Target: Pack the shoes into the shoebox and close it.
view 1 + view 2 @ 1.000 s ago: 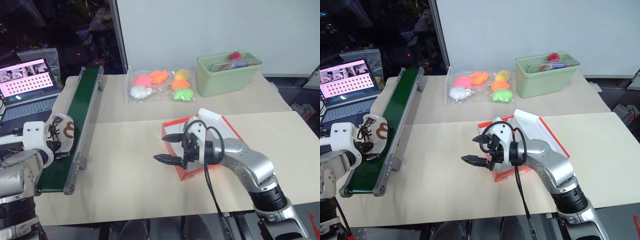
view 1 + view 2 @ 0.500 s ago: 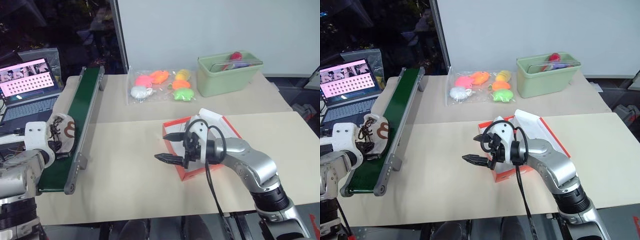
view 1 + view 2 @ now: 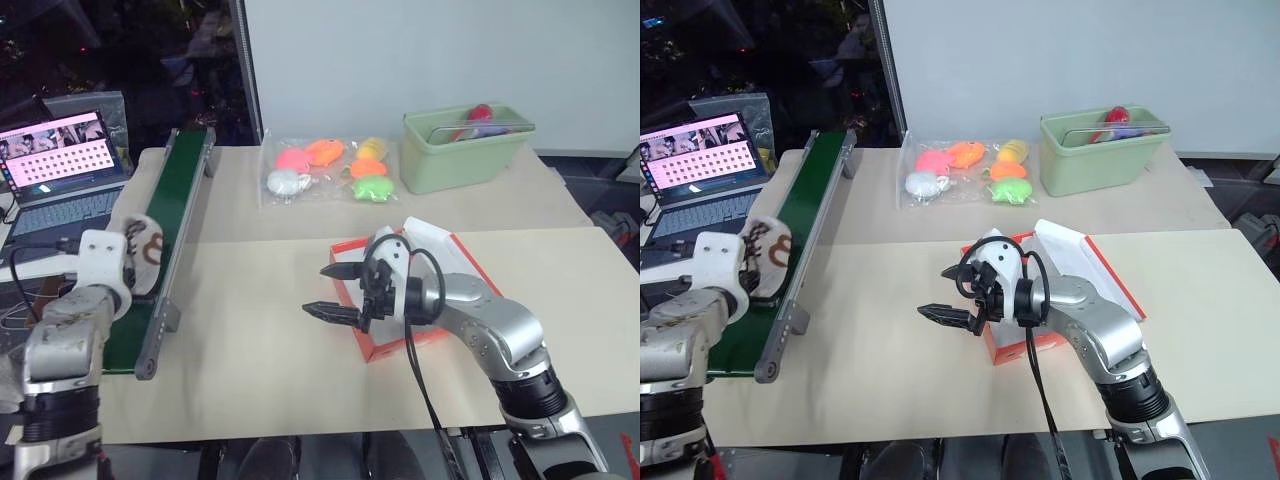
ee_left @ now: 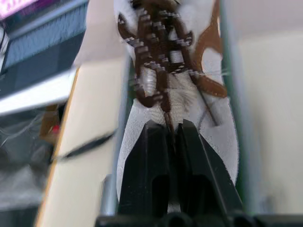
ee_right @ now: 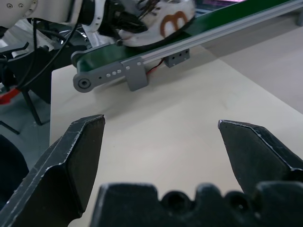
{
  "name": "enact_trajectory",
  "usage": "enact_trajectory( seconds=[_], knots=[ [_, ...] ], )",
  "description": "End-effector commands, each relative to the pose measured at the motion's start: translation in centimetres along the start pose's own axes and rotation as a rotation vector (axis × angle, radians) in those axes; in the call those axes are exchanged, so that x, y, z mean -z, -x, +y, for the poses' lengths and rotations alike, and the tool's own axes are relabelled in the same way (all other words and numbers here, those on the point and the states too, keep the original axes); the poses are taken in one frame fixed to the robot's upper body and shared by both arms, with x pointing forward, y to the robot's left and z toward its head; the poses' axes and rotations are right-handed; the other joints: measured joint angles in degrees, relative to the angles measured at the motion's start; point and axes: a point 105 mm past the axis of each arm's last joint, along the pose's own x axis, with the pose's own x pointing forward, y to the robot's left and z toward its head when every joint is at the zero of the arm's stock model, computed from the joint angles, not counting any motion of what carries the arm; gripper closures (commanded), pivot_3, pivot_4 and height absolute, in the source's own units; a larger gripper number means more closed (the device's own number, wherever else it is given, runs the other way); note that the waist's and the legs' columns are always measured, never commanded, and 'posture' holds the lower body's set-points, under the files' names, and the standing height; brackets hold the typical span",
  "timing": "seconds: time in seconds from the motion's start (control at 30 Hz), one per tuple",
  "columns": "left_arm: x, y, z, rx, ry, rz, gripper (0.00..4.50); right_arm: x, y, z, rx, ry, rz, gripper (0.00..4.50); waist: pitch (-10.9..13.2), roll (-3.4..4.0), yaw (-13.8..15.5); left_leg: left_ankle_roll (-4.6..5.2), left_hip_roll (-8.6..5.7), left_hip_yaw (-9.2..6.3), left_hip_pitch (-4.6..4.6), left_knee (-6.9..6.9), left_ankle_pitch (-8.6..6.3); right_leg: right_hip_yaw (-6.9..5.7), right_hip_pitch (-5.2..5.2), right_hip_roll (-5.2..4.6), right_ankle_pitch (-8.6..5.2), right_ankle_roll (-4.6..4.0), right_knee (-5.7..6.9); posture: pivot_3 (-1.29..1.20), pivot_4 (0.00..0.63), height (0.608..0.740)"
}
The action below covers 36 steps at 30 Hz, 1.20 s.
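Early on: the left gripper [image 4: 166,137] is clamped on one shoe [image 3: 143,249] over the green belt [image 3: 170,215], the right gripper [image 3: 333,291] waits spread wide beside the open, seemingly empty shoebox [image 3: 440,262]; packing and closing remain.

Matt cardboard shoebox [image 3: 452,262], fuzzy cloth shoe [image 4: 177,94], smooth green belt [image 3: 170,215], glossy plastic bin [image 3: 465,150]

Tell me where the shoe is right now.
The shoe is at the table's left side, over the green conveyor belt, pinched in the left gripper.
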Motion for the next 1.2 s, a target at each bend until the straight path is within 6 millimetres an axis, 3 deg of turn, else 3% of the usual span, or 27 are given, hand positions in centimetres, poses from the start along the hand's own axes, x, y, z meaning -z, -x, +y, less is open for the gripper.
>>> enact_trajectory(
  seconds=[0.03, 0.23, 0.43, 0.6, 0.7, 1.2],
  knots=[
    [-5.1, 1.2, -0.4, -0.034, -0.02, -0.227, 4.49, -1.2, 0.0, 0.0, -0.003, 0.027, -0.04, 0.0, 0.1, -0.19, -0.8, 0.05, 0.0, -0.01, -0.08, 0.0, -0.04, 0.0, -0.05, 0.01, 0.21, -0.33, -0.1, 0.0, 0.15, 0.74],
    [-8.1, 2.3, -2.6, 0.03, 0.029, -0.415, 4.49, -1.6, -0.5, -2.0, 0.105, 0.002, -0.074, 0.0, 0.1, -0.24, -2.5, -0.17, 0.08, 0.19, -0.88, 0.0, -0.24, 0.03, -1.03, 0.03, 0.29, -0.47, -0.2, 0.0, 0.15, 0.74],
    [-8.8, 4.0, -9.1, 0.377, 0.195, -0.497, 4.49, -2.6, -0.8, -7.0, 0.354, -0.267, -0.18, 0.0, 0.1, -0.25, -2.1, -0.12, 0.07, 0.24, -1.02, 0.02, -0.25, 0.08, -1.12, 0.03, 0.38, -0.59, -0.24, 0.0, 0.15, 0.74],
    [-8.8, 5.8, -12.7, 0.589, 0.269, -0.506, 4.49, -4.4, -2.1, -7.3, 0.334, -0.497, -0.282, 0.0, 0.1, -0.24, -2.4, -0.06, 0.23, 0.25, -0.92, 0.03, -0.27, 0.08, -1.1, 0.21, 0.48, -0.76, -0.11, 0.0, 0.15, 0.74],
    [-8.5, 6.1, -13.6, 0.63, 0.251, -0.489, 4.49, -5.0, -2.5, -7.6, 0.331, -0.576, -0.316, 0.0, 0.1, -0.23, -2.7, -0.06, 0.4, 0.37, -0.81, 0.03, -0.27, 0.15, -1.05, 0.39, 0.51, -0.81, -0.09, 0.0, 0.15, 0.74],
    [-8.7, 6.2, -14.8, 0.695, 0.231, -0.482, 4.49, -6.2, -4.7, -7.6, 0.313, -0.617, -0.311, 0.0, 0.1, -0.22, -3.9, 0.01, 0.73, 0.99, -0.74, 0.03, -0.32, 0.34, -1.07, 0.69, 0.55, -0.87, -0.1, 0.0, 0.15, 0.74]
  ],
)
